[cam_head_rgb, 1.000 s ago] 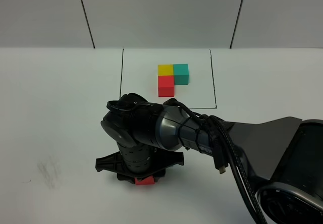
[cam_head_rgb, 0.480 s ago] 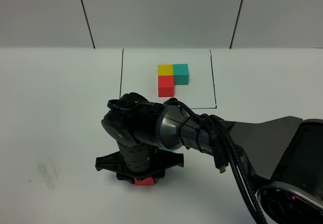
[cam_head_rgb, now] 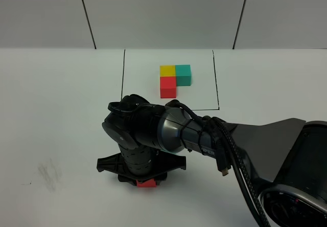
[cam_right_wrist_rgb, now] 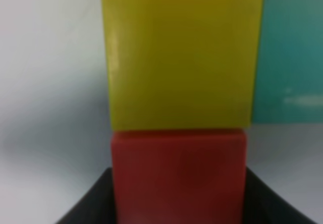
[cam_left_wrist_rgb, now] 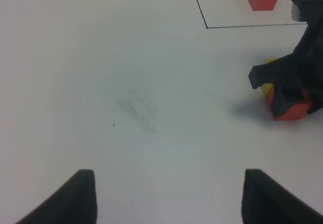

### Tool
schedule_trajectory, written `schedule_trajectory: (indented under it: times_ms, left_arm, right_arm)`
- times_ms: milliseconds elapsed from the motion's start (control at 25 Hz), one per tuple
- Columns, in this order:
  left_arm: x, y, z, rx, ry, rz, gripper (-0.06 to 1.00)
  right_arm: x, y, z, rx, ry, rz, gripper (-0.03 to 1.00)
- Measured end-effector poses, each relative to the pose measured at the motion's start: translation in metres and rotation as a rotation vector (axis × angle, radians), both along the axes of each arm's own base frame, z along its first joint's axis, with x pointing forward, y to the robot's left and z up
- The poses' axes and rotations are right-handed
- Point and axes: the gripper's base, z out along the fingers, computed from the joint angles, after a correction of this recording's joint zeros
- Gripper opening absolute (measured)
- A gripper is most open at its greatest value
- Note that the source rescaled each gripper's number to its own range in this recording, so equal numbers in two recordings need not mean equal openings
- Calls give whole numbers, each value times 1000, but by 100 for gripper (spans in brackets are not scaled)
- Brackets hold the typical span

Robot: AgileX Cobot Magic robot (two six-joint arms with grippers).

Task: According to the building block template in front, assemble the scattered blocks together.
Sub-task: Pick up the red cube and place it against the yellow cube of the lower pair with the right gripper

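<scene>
The building block template, a yellow (cam_head_rgb: 167, 70), teal (cam_head_rgb: 183, 74) and red (cam_head_rgb: 167, 86) L inside a thin black rectangle, lies at the back. My right gripper (cam_head_rgb: 145, 179) reaches across to the front left and points down over the scattered blocks. In the right wrist view its fingers (cam_right_wrist_rgb: 86, 204) flank the red block (cam_right_wrist_rgb: 179, 176), which touches the yellow block (cam_right_wrist_rgb: 181, 52); the teal block (cam_right_wrist_rgb: 290, 52) sits beside the yellow one. Only the red block (cam_head_rgb: 146, 183) shows under the arm from above. My left gripper (cam_left_wrist_rgb: 169, 178) is open and empty, high over bare table.
The right arm (cam_head_rgb: 214, 140) lies across the table's front middle and right. A faint grey smudge (cam_head_rgb: 48, 173) marks the table at the front left. The left wrist view shows the right gripper (cam_left_wrist_rgb: 292, 75) and the red block (cam_left_wrist_rgb: 290, 110) to one side.
</scene>
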Motion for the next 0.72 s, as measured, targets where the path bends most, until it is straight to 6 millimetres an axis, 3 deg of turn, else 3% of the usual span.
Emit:
schedule_trajectory:
  times_ms: [720]
  left_arm:
    - [0,0,0,0,0,0,35]
  right_arm:
    - [2,-1,0,-16,-35,-4,2]
